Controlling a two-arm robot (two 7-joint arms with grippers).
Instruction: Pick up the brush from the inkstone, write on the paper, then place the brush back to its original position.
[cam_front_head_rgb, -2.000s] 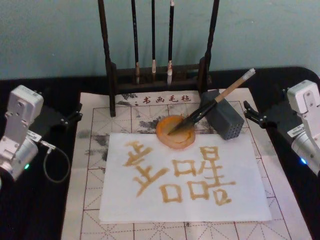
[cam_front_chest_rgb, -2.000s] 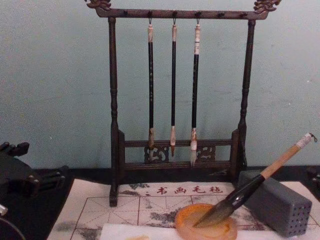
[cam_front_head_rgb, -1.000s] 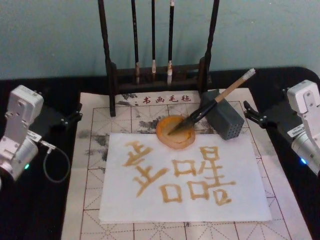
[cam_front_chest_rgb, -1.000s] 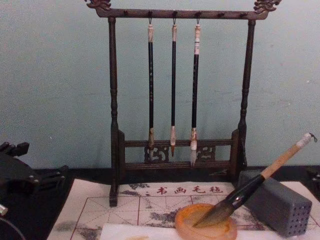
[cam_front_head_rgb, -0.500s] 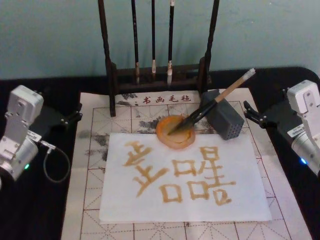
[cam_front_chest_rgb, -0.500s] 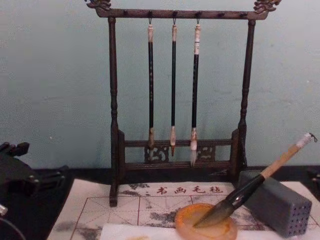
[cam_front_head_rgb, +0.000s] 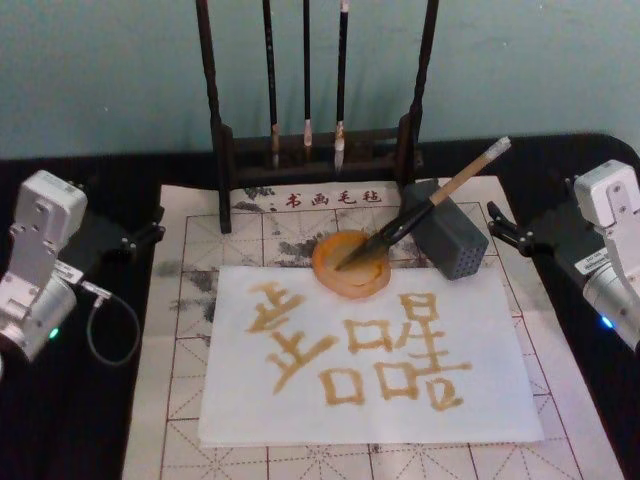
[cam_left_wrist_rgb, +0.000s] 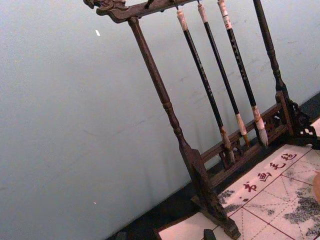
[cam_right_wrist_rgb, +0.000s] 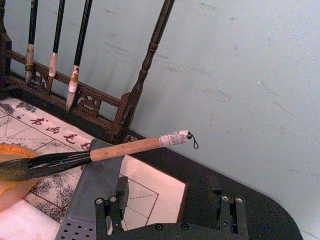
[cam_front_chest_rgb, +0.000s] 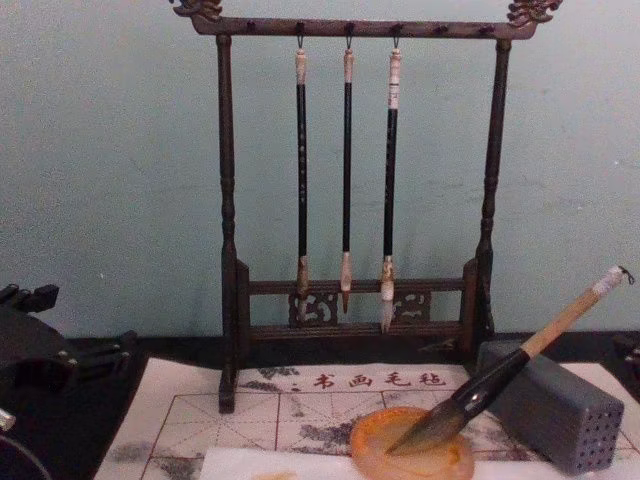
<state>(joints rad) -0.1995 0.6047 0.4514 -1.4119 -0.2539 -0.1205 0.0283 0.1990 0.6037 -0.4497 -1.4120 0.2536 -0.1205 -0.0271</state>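
The right claw (cam_front_head_rgb: 497, 226) hangs spread and empty at 3 o'clock on the counter (cam_front_head_rgb: 60, 430), near the grey block (cam_front_head_rgb: 455, 248). The left claw (cam_front_head_rgb: 155, 224), likewise spread and empty, sits parked at 9 o'clock. The brush (cam_front_head_rgb: 420, 208) rests with its bristles in the inkstone (cam_front_head_rgb: 338, 283) and its shaft propped on the block, aiming at 2 o'clock, by the 12 o'clock edge of the lettered paper (cam_front_head_rgb: 300, 400). A nudge to block or shaft could roll the tip onto the sheet. Nothing has shifted since two seconds ago.

Red characters (cam_front_chest_rgb: 361, 380) "书画毛毡" are printed on the cream felt mat with red grid (cam_front_head_rgb: 185, 330). Ochre brushed characters (cam_front_head_rgb: 400, 350) on the white paper sheet (cam_front_head_rgb: 300, 405) cannot be read surely.
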